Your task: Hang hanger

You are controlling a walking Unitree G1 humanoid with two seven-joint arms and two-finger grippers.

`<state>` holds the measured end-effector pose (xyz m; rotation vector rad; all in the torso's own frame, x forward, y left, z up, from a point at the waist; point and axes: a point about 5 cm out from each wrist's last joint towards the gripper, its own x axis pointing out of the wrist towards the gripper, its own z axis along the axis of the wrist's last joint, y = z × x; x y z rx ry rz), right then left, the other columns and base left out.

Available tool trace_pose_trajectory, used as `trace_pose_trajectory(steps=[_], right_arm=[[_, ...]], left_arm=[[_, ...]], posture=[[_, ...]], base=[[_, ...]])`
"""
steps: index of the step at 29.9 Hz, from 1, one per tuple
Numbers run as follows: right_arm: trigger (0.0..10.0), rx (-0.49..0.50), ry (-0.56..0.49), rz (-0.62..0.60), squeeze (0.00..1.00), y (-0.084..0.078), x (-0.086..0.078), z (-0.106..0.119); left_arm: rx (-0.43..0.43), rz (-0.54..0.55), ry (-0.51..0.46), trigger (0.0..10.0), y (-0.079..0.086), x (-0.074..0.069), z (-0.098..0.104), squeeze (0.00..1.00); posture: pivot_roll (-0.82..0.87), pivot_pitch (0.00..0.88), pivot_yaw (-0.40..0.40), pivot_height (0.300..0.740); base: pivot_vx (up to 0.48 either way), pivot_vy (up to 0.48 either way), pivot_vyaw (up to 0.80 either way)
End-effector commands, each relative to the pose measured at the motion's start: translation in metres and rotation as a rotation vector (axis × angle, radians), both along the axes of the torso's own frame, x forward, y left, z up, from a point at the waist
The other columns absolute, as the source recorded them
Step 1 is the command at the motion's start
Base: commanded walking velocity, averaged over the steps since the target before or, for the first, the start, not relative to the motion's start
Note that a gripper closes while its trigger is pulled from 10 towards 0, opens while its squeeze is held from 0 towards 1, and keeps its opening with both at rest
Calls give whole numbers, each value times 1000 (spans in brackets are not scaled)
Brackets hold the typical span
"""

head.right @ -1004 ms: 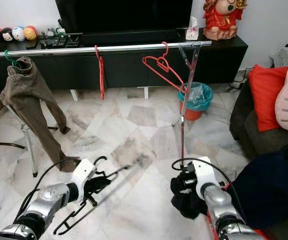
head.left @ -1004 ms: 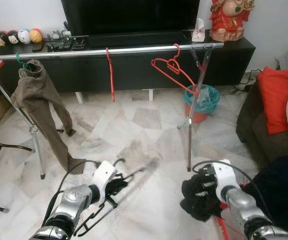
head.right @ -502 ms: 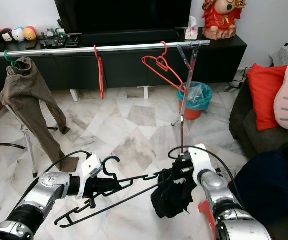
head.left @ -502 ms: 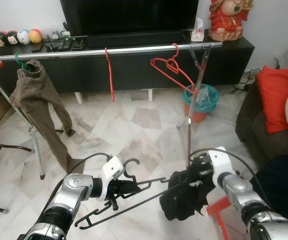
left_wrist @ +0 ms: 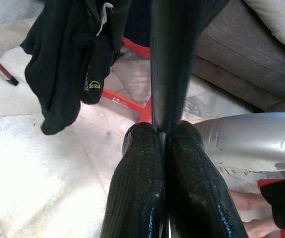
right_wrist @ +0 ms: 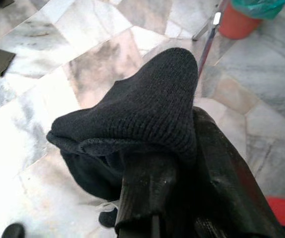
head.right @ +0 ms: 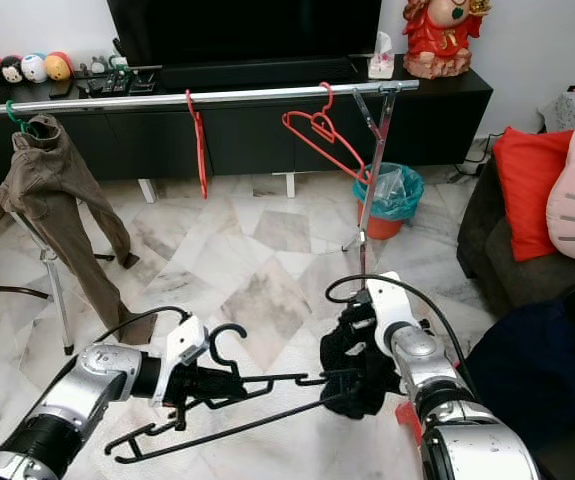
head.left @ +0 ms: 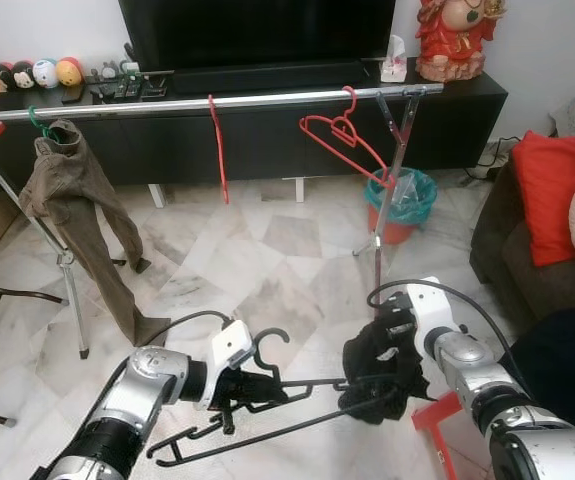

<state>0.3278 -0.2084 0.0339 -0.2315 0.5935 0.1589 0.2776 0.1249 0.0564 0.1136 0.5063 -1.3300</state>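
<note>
A black hanger lies nearly level low over the marble floor, hook up. My left gripper is shut on it just below the hook; the left wrist view has both fingers pressed on its bar. My right gripper is shut on a black knitted garment, bunched behind the hanger's right end. That garment drapes my right fingers. Behind stands a silver clothes rail with two red hangers and brown trousers.
A teal bin stands by the rail's right leg. A dark sofa with a red cushion is to the right, with dark blue cloth in front. A red frame lies low right. The TV console is behind the rail.
My right gripper lifted the black garment and drew it behind the hanger's right end. The left gripper shifted slightly right, levelling the hanger.
</note>
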Motion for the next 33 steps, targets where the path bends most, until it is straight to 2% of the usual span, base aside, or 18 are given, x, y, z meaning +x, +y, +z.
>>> trace_pose_trajectory(steps=[1,4,12,21,29,30,33], right_arm=[[10000,12,-47,43,0,9,12,14],[10000,20,-46,82,0,14,12,14],[10000,33,-40,117,0,17,10,14],[10000,47,-32,145,0,19,11,15],[10000,59,-31,148,0,21,12,16],[10000,62,-31,150,0,22,12,16],[10000,73,-27,155,0,24,12,16]], left_arm=[[16,10,-22,10000,-2,2,3,0],[40,92,-62,10000,-4,11,1,0],[50,121,-93,10000,-8,14,1,0],[127,254,-175,10000,-3,28,-1,0],[136,323,-228,10000,-5,36,1,0],[149,359,-248,10000,-5,40,1,0],[116,372,-237,10000,-9,41,2,0]], posture=[[-50,15,32,740],[-53,15,34,740],[-58,17,36,740],[-57,19,37,740],[-55,18,37,740],[-57,18,39,740],[-57,18,39,740]], base=[[0,0,0],[0,0,0],[0,0,0],[0,0,0],[0,0,0],[0,0,0],[0,0,0]])
